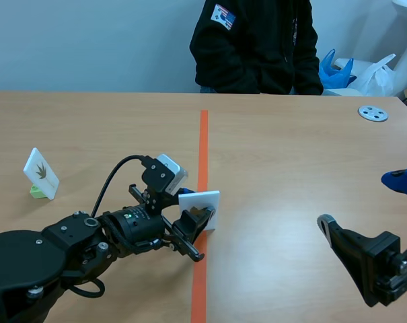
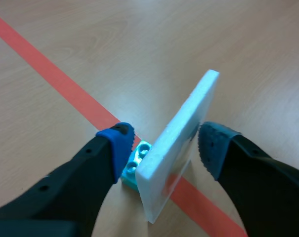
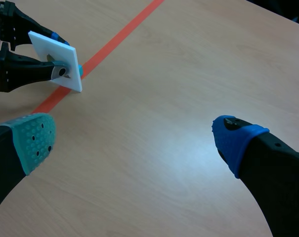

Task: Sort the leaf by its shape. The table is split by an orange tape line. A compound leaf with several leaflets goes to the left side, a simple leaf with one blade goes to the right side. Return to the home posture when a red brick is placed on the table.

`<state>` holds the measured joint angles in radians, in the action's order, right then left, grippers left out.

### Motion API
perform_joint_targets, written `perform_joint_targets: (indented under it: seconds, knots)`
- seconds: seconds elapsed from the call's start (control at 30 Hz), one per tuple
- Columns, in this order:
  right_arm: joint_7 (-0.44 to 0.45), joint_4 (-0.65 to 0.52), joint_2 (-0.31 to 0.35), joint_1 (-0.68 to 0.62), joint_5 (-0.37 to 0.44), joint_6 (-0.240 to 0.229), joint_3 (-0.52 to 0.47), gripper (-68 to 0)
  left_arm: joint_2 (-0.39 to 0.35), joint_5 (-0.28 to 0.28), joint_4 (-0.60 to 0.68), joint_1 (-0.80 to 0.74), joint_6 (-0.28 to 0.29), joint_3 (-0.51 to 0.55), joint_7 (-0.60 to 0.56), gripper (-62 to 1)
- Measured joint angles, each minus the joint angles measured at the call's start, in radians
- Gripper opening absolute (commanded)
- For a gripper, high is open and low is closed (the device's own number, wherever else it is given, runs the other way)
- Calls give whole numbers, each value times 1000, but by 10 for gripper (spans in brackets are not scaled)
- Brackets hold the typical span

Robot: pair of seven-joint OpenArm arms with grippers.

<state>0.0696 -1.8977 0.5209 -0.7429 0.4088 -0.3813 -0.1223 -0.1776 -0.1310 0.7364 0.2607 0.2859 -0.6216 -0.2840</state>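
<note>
1. Scene view: a white card (image 1: pixel 203 200) stands upright on the orange tape line (image 1: pixel 203 141). It is about midway between the left and right edges of the desk (image 1: pixel 290 155), and nearer the near edge than the far one.
2. Left wrist view: the card rests on a small blue base (image 2: pixel 135 165). The left end effector (image 2: pixel 161 143) straddles the card with its fingers parted. One blue pad (image 2: pixel 120 142) lies just beside the base, and the other is close to the card's opposite face.
3. The card sits obliquely between the two fingers. A gap shows on the base side, so the end effector has no grip on it; whether the far pad touches the card cannot be told.
4. No view shows the leaf printed on this card clearly enough to tell its shape.
5. A second card (image 1: pixel 41 172), tilted on a green base (image 1: pixel 36 192), stands near the desk's left edge, well apart from the first. It bears a brown leaf figure with several points.
6. Right wrist view: the right end effector (image 3: pixel 134 140) is spread wide and holds nothing. One pad is grey-green and the other blue. It hangs over bare desk on the right of the tape line, toward the near right corner.
7. A person (image 1: pixel 257 47) in a dark jacket is at the far edge, and a metal disc (image 1: pixel 373 113) lies near the far right corner.
</note>
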Motion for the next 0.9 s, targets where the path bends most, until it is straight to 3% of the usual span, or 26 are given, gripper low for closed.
perform_joint_targets:
  seconds: [0.13, 0.43, 0.63, 0.7, 0.77, 0.9]
  knots:
    - [0, 0, 0, 0, 0, 0, 0, 4, 0, 0, 0, 0, 0, 0, 2, -365]
    - [0, 0, 0, 0, 0, 0, 0, 4, 0, 0, 0, 0, 0, 0, 1, -568]
    - [0, 0, 0, 0, 0, 0, 0, 4, -6, 0, 4, 0, 9, 0, 4, -569]
    - [0, 0, 0, 0, 0, 0, 0, 4, -18, -37, 31, -4, 32, 0, 35, -569]
    - [0, 0, 0, 0, 0, 0, 0, 4, -39, -82, 92, -22, 40, 9, 84, -569]
    - [0, 0, 0, 0, 0, 0, 0, 4, -79, -116, 277, -84, 40, 79, 192, -569]
